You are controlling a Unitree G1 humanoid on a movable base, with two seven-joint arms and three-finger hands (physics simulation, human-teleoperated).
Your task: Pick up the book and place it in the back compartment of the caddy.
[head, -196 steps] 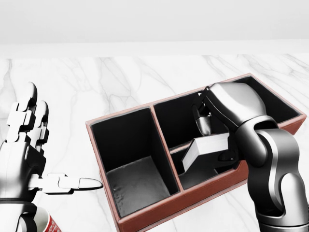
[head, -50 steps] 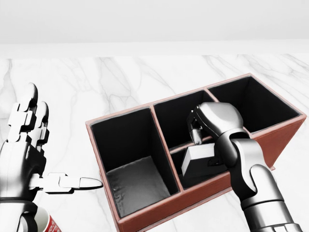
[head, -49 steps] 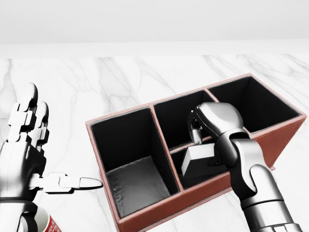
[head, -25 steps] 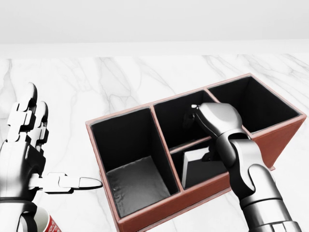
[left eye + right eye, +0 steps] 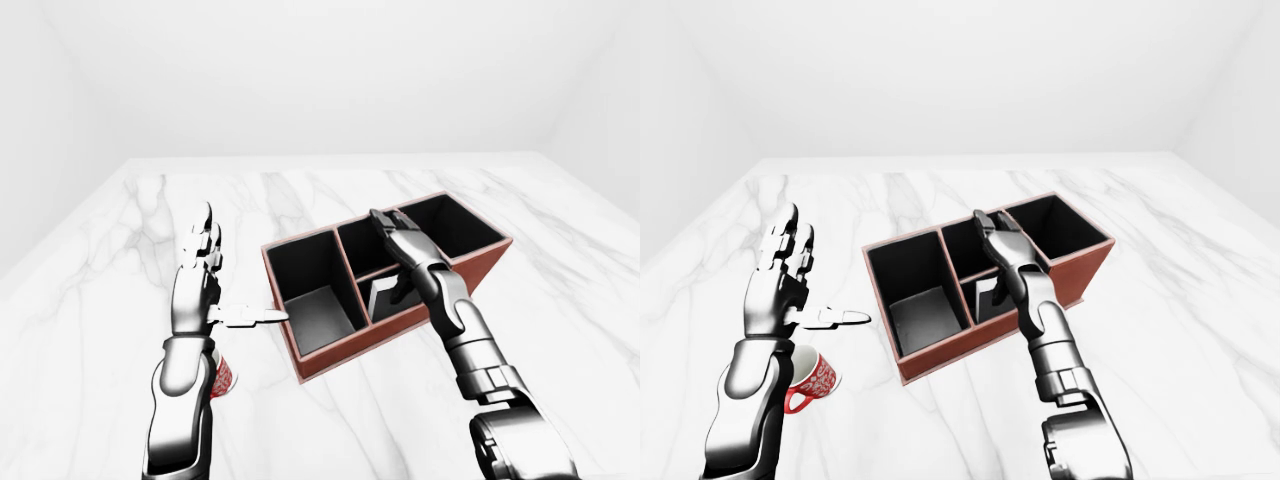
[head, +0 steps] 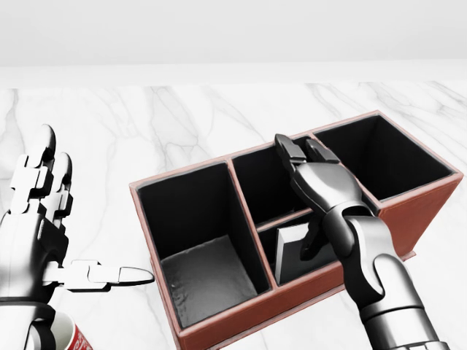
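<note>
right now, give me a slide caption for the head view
Open right hand hovers over the caddy; the book stands in its small lower middle compartment, left hand open aside.

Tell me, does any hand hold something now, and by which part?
Nothing is held. The right hand is open above the book, which stands in the caddy; the left hand is open too.

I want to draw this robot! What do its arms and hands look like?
Both arms are shiny silver-grey metal with dark black joints and rounded, tube-like segments. The left hand has chunky fingers and a thumb made of pale blocky links with smooth rounded tips; the right hand is darker grey metal. No cables, sleeves or markings show.
</note>
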